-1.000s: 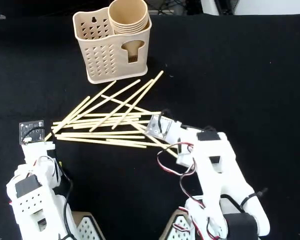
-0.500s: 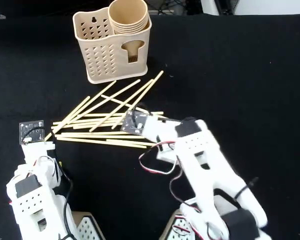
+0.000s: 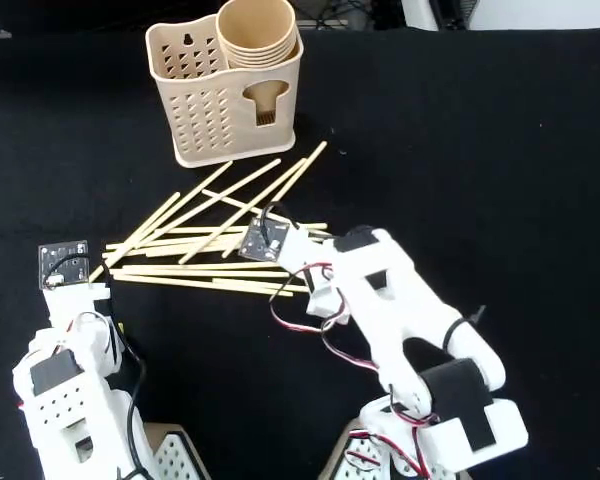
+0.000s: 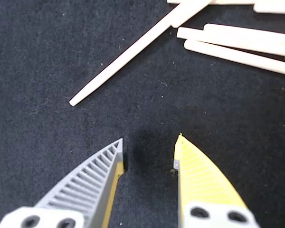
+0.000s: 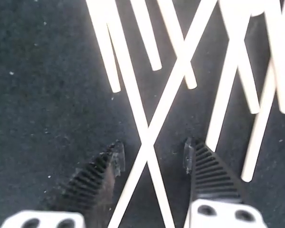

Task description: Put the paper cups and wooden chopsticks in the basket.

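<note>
Several wooden chopsticks [image 3: 205, 245] lie scattered on the black cloth in front of the beige basket [image 3: 205, 110]. A stack of paper cups [image 3: 257, 35] stands in the basket's right compartment. My right gripper [image 3: 265, 238] hovers over the right part of the pile. In the right wrist view it [image 5: 153, 145] is open, with two crossed chopsticks [image 5: 147, 128] between its fingers. My left gripper [image 3: 64, 263] sits at the pile's left end. In the left wrist view it [image 4: 150, 142] is open over bare cloth, with chopstick ends [image 4: 228, 42] just ahead.
The basket's left compartment [image 3: 185, 50] holds nothing that I can see. Black cloth [image 3: 480, 150] covers the whole table, with open room to the right. Both arm bases stand at the near edge.
My right arm has swung left across the pile, its gripper now over the middle-right chopsticks. The left arm, basket and cups have not moved.
</note>
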Tool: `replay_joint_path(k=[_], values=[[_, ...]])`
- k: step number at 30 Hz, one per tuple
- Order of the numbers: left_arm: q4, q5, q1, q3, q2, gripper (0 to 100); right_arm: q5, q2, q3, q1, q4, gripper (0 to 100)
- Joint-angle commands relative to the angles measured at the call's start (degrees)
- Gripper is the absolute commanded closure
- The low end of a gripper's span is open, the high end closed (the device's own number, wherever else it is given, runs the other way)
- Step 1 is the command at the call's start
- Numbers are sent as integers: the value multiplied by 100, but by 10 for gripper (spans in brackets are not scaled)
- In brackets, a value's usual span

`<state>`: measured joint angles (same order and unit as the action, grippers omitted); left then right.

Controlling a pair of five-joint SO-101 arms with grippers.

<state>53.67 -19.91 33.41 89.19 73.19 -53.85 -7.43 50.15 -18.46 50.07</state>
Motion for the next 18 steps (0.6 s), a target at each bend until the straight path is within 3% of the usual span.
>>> replay_joint_path(k=[1, 4, 8, 18], values=[[-97, -35, 48, -13, 44, 816, 35, 13, -312, 0, -105, 780], [-97, -35, 48, -13, 44, 816, -273, 22, -356, 158, -97, 820], [-97, -35, 31, -13, 44, 816, -413, 66, -338, 229, -97, 992], [-97, -35, 40, -13, 44, 816, -431, -409, -374, 237, 299, 986]])
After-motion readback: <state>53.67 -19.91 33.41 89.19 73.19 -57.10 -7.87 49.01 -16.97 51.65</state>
